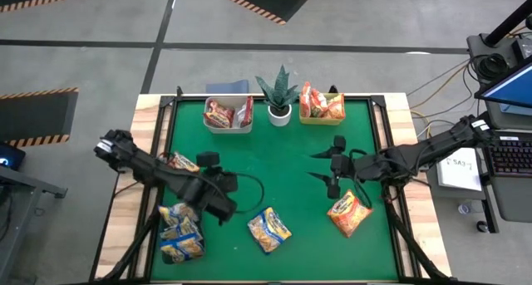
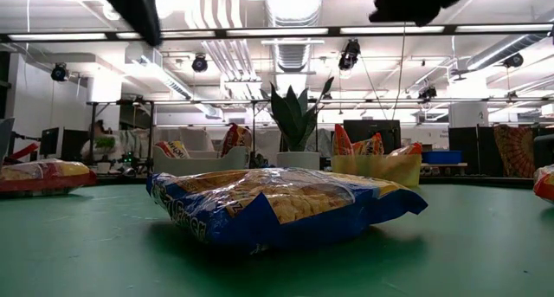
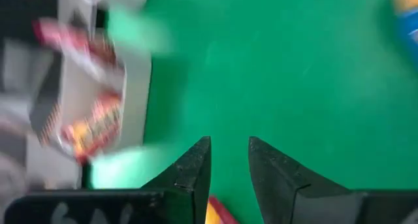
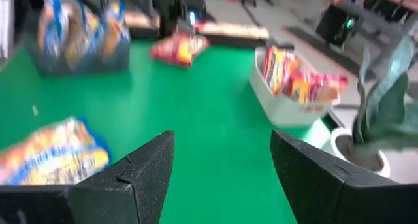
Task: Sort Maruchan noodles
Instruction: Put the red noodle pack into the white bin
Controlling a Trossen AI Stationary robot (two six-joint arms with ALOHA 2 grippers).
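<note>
Right gripper fingers spread wide, nothing between, over the green desk. Yellow-blue packet near; grey bin of red packets beside potted plant; blue packet pile and red packet far.

The high view looks straight down on the whole green felt-topped table, while the low view sits at tabletop level, close behind a crinkly yellow-blue plastic noodle packet, facing the spiky green potted plant and the room beyond. Both wrist views look along their own dark fingers; each shows the white rectangular plastic bin, also seen from above.
</note>
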